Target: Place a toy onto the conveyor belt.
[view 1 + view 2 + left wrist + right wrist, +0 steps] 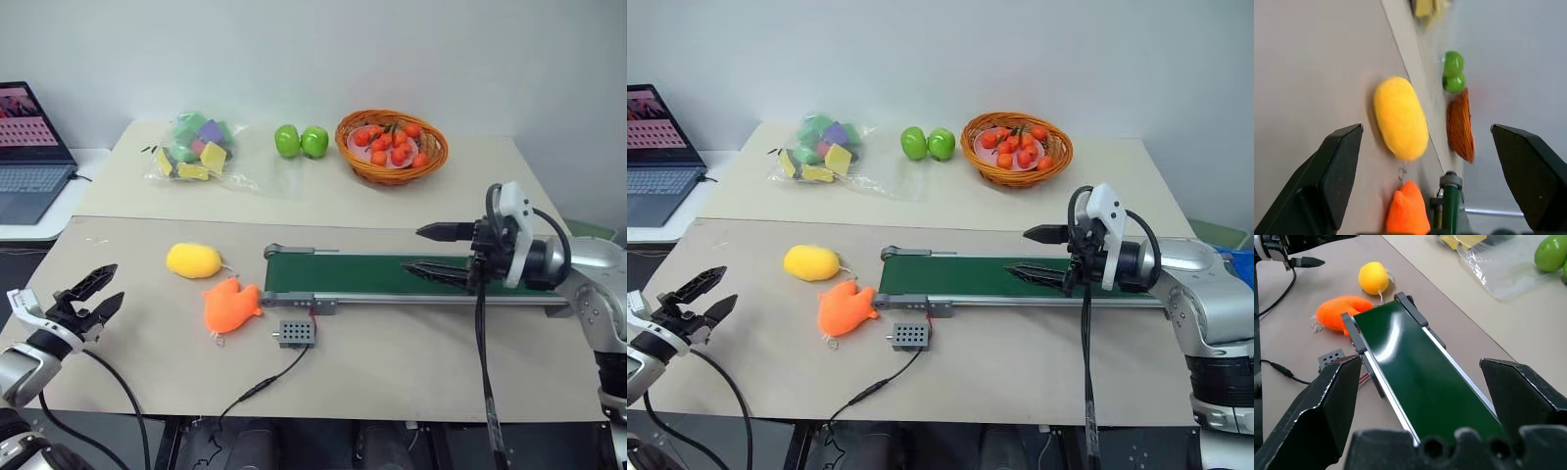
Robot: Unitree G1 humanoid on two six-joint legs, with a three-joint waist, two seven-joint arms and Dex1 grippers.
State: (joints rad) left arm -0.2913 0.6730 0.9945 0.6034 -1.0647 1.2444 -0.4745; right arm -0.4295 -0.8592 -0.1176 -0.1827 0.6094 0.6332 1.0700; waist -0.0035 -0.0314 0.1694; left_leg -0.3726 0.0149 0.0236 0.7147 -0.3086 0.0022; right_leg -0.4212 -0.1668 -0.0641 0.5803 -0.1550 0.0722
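The yellow lemon-shaped toy (193,260) lies on the table, left of the conveyor belt (392,275) and touching nothing. The belt is a long dark green strip in a grey frame, running left to right. My left gripper (95,292) hovers open at the table's front left corner, pointing toward the toy (1400,117) from a short distance, nothing between its fingers. Open and empty, my right gripper (431,252) hangs well above the belt's right half, its fingers aimed along the belt (1415,377) toward the toy (1374,277).
An orange fish plush (231,305) lies just in front of the toy, by the belt's left end. A grey control box (296,334) with a cable sits before the belt. At the back: a bag of blocks (193,147), two green apples (300,141), a fruit basket (391,145). A laptop (29,147) stands far left.
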